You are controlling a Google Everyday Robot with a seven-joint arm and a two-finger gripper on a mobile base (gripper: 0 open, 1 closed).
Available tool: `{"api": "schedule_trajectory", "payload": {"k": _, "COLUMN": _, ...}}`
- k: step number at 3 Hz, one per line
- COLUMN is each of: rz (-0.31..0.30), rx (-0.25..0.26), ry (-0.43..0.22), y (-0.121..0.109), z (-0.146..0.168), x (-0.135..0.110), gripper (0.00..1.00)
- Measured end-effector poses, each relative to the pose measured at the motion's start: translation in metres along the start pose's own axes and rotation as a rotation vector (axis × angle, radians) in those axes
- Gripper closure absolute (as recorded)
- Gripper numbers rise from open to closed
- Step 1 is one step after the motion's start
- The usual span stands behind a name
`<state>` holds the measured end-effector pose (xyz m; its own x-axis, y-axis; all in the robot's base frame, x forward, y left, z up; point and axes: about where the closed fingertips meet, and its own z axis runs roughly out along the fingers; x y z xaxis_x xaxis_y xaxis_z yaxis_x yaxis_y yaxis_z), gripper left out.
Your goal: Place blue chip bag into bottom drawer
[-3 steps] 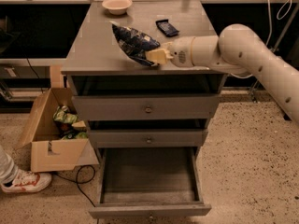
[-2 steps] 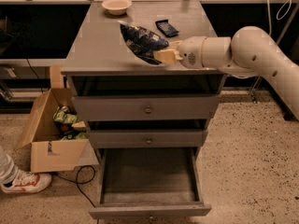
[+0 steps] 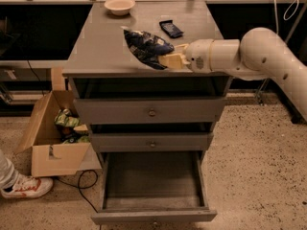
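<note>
Since a second ago the gripper [image 3: 171, 60] and the blue chip bag [image 3: 146, 46] have shifted right across the frame, toward the front edge of the cabinet top [image 3: 96, 47]. Gripper now sits centre-right of frame, just over that front edge, reaching in from the white arm [image 3: 268, 51] on the right. Fingers closed down on the bag's lower right end; nothing else in the grip. Bag looks lifted rather than lying flat, though contact with the top at its underside cannot be ruled out. Long axis runs diagonally: free end up and to the upper left, toward the bowl [image 3: 119, 5]; pinched end down and to the lower right, at the fingers. Small dark packet [image 3: 171, 28] lies untouched just behind the gripper. Progress: pickup appears done, bag secured. Bottom drawer [image 3: 153, 216] stands pulled out at bottom centre, tray bare as far as visible. Middle drawer [image 3: 151, 143] slightly out and top drawer [image 3: 151, 111] partly open. Left to do, by my reading: carry the bag forward past the cabinet front, lower it well down to the open tray, release. Bag is well apart from the drawer, so roughly the first half is complete. Cardboard box [image 3: 53, 159] with green snack bags [image 3: 67, 119] at lower left; a shoe [image 3: 26, 188] beside it.
</note>
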<state>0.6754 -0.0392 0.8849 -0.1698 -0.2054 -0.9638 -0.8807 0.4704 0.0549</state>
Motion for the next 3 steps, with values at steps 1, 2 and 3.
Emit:
{"api": "schedule_trajectory", "payload": {"k": 1, "rz": -0.030, "rx": -0.037, "ry": 0.131, "y": 0.032, "z": -0.042, "x": 0.035, "gripper": 1.00}}
{"api": "schedule_trajectory", "payload": {"k": 2, "rz": -0.018, "rx": -0.050, "ry": 0.223, "y": 0.054, "z": -0.064, "x": 0.069, "gripper": 1.00}}
{"api": "schedule_trajectory", "payload": {"k": 3, "rz": 0.059, "rx": -0.045, "ry": 0.329, "y": 0.068, "z": -0.069, "x": 0.129, "gripper": 1.00}}
